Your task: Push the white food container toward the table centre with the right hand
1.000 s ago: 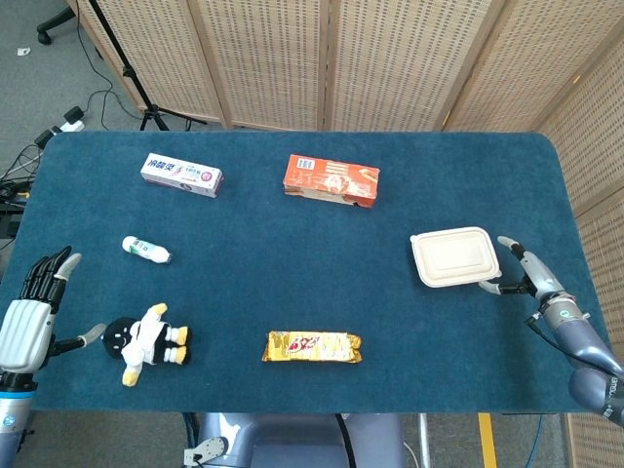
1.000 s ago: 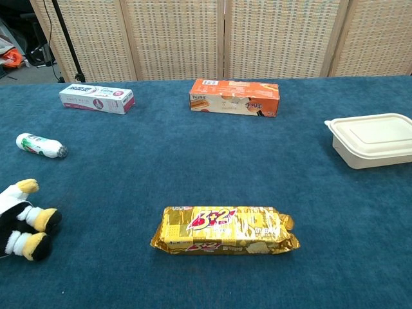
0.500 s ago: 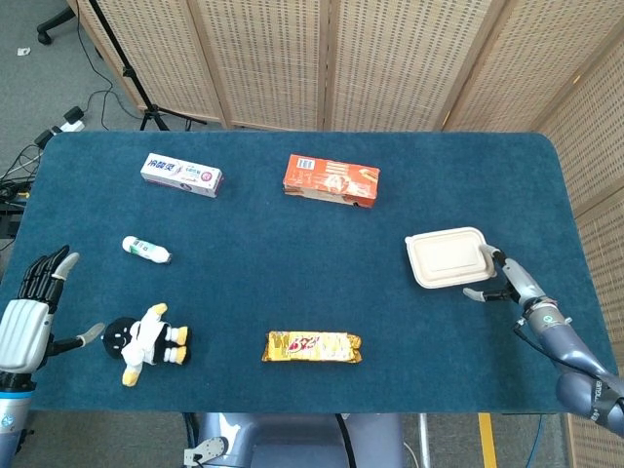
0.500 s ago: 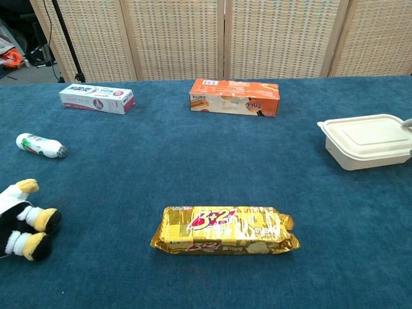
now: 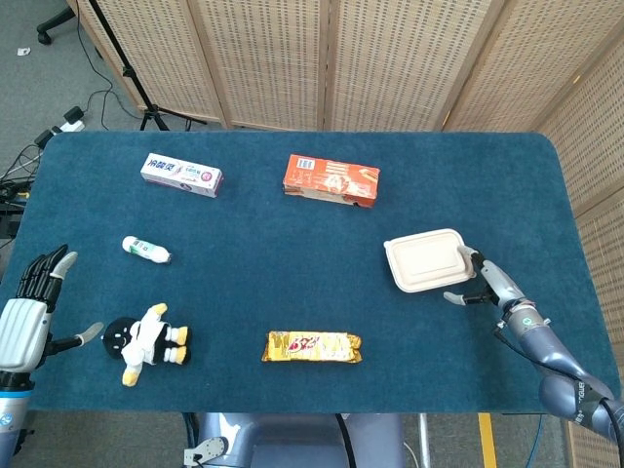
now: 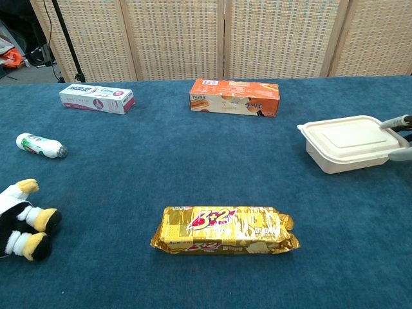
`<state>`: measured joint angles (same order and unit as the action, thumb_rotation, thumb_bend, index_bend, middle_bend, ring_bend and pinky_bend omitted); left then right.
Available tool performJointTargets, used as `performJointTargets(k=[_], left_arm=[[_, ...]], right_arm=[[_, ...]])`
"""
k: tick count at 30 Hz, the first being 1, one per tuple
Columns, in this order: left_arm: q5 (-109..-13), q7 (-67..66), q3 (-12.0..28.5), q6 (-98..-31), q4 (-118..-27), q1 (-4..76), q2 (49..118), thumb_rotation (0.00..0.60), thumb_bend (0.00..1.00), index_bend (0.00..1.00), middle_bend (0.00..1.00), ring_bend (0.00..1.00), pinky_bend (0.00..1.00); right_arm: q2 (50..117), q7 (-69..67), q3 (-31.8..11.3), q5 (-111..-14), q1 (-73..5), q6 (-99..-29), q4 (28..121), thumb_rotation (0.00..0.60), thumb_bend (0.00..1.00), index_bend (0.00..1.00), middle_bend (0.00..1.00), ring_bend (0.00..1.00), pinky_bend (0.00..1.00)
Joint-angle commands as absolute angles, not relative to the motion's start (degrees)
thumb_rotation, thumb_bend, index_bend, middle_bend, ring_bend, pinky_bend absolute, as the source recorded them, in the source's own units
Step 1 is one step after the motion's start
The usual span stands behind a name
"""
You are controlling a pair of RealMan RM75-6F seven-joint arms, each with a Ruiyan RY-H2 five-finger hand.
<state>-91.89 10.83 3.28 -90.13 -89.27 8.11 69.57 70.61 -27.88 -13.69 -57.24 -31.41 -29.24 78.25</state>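
Observation:
The white food container (image 5: 427, 259) (image 6: 348, 142) lies shut on the blue table, right of the middle. My right hand (image 5: 481, 283) (image 6: 399, 137) presses its spread fingers against the container's right side, holding nothing. In the chest view only its fingertips show at the right edge. My left hand (image 5: 29, 314) hovers open at the table's left front corner, beside a penguin plush toy (image 5: 146, 341) (image 6: 22, 219).
An orange box (image 5: 331, 180) (image 6: 234, 97) lies at the back middle, a toothpaste box (image 5: 181, 175) (image 6: 96, 98) at the back left. A small white bottle (image 5: 145, 250) (image 6: 40, 145) lies at the left, a yellow biscuit pack (image 5: 311, 346) (image 6: 224, 230) at the front middle.
My right hand has moved left against the container and slid it leftward, toward the table's middle. The left hand has stayed put.

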Motion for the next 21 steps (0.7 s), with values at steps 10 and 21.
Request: performJointTargets(k=[10,21], left_arm=[[-91.96,10.79,3.14,-89.83,-89.41,8.26,69.61,0.6,0.1,0.0,0.0,0.0,0.03],[-91.6,11.81,3.34,-89.73,-89.27,8.31,69.19,0.6,0.1,0.0,0.0,0.0,0.03]], right_arm=[[67.95,-21.96,-12.15,-50.43,-30.98,-33.73,85.05,0.6,0.26,0.02,0.0,0.0,0.04],[69.18,-17.82,-10.57,-46.68,-31.63,-35.41,86.88,0.6,0.26,0.02,0.0,0.0,0.04]])
